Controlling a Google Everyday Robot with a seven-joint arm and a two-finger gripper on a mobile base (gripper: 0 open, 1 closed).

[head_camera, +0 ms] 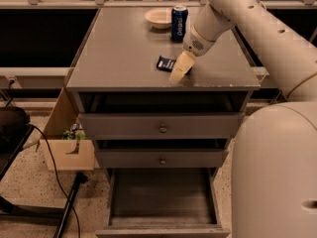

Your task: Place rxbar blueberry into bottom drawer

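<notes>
The rxbar blueberry (165,63) is laid flat on the cabinet top (119,53), long axis roughly left-right, lettering unreadable. Its right end is covered by the gripper (179,69); it is not gripped. The bottom drawer (163,229) is pulled open.

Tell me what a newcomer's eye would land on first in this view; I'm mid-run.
The big white arm sweeps in from the upper right. Its gripper is low over the cabinet top near the front edge, at the right end of the dark rxbar blueberry. Below, the bottom drawer stands pulled open. A blue soda can and a pale bowl sit at the back of the top.
</notes>
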